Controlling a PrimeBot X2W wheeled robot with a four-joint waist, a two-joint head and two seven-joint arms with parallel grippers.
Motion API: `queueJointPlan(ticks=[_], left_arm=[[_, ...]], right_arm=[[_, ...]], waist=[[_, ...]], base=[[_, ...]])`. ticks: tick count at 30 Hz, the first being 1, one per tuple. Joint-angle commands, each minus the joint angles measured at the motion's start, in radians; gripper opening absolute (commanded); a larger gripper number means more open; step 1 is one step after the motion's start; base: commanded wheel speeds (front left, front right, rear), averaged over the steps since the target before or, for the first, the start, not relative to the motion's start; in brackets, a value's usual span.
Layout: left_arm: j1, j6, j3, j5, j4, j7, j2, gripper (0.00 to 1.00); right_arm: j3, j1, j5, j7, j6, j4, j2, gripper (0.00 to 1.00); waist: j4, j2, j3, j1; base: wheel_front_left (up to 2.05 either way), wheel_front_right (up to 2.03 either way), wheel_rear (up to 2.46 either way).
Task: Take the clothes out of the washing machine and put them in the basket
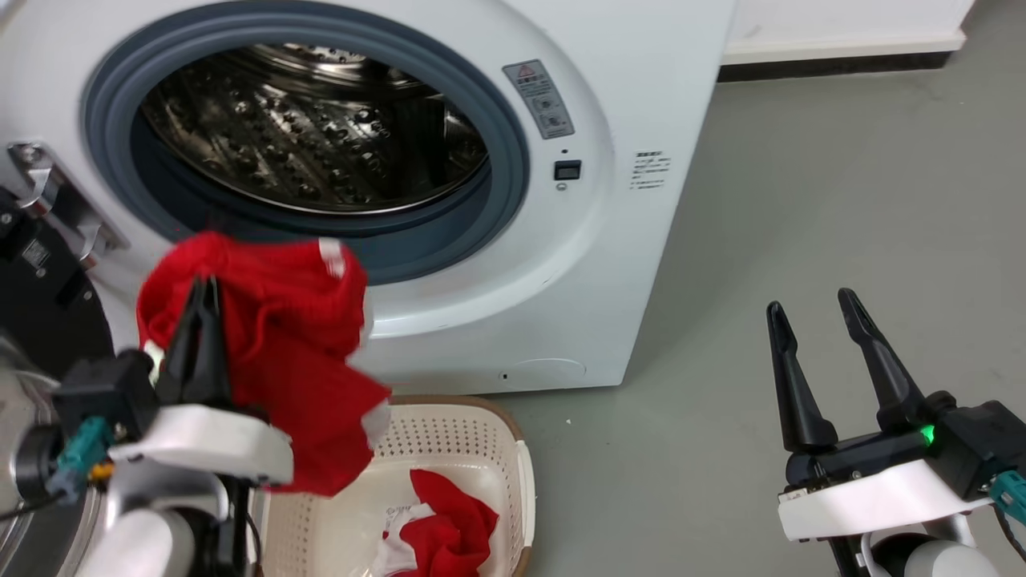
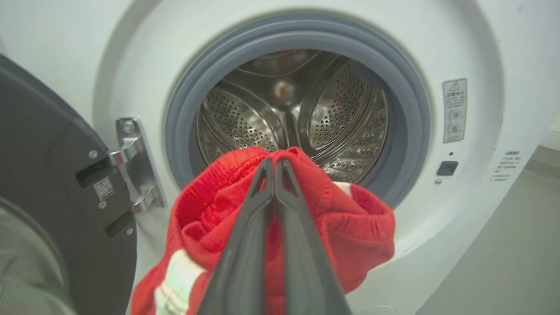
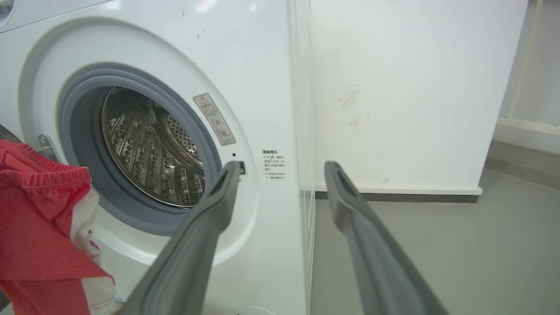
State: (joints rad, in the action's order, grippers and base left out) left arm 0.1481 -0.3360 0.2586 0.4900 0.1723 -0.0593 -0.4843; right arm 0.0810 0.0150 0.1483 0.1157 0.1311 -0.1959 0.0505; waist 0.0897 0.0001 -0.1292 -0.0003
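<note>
Lower left of the head view: left gripper, dark fingers pinched together on a red knit garment whose hanging folds hide the left rim of the basket. Lower right: right gripper, fingers spread, empty. Basket: cream perforated plastic, cut off by the bottom edge, second red-and-white garment crumpled inside. Behind: white washing machine, grey rubber porthole ring, dimpled steel drum; black door cropped at left.

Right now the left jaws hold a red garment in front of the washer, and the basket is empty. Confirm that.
Wrong on the basket: it is not empty. The head view shows a second red garment already lying in it. The left jaws do hold a red garment in front of the washer.
</note>
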Motion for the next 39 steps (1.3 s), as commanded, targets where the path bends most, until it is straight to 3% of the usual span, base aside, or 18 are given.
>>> queueJointPlan(ticks=[1,4,12,27,39], left_arm=[[-0.009,-0.004,0.001,0.006,0.004,0.002,0.008,0.0],[-0.06,-0.018,-0.002,0.022,0.005,-0.008,0.02,0.0],[-0.095,0.009,0.029,0.065,-0.108,-0.059,0.089,0.0],[0.149,0.149,0.043,0.108,-0.598,-0.181,0.202,0.0],[0.359,0.221,0.036,0.044,-1.026,-0.207,0.217,0.0]], right_arm=[[0.0,-0.005,-0.003,-0.001,-0.001,-0.004,0.0,1.0],[0.004,0.005,-0.007,-0.007,-0.001,-0.013,-0.001,1.0],[0.008,0.045,-0.022,-0.013,-0.001,-0.036,0.0,1.0],[0.022,0.15,-0.045,-0.011,-0.001,-0.077,0.0,1.0],[0.031,0.209,-0.034,0.017,-0.001,-0.099,0.001,1.0]], waist=[[-0.009,-0.0001,-0.009,0.0003],[-0.024,-0.0001,-0.029,0.0003],[-0.036,-0.0001,-0.113,0.0003],[0.04,-0.0001,-0.355,0.0003],[0.116,-0.0001,-0.502,0.0003]], base=[[0.0,0.0,0.0],[0.0,0.0,0.0],[0.0,0.0,0.0],[0.0,0.0,0.0],[0.0,0.0,0.0]])
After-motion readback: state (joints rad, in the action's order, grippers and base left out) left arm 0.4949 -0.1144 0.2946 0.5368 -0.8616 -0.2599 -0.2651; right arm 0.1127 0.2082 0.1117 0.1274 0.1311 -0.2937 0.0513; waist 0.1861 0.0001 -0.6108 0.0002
